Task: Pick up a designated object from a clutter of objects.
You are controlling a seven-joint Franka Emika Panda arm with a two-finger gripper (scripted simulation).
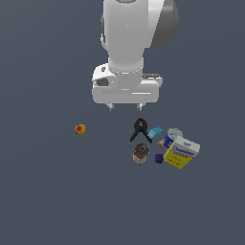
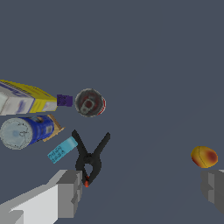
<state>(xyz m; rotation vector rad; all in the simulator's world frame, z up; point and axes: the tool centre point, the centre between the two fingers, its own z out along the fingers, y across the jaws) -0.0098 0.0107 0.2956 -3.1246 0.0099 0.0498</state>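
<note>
Gripper (image 1: 125, 106): jaws spread wide, holding nothing, hovering above the black clamp (image 1: 140, 130). Blue can (image 1: 172, 137): standing upright in the clutter, between light-blue block (image 1: 154, 132) and white-blue box (image 1: 186, 147).

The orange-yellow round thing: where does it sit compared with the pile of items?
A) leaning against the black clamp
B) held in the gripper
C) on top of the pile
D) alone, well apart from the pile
D. The orange-yellow ball lies by itself on the floor, far toward the exterior view's left of the black clamp and the rest of the pile, touching nothing.
</note>
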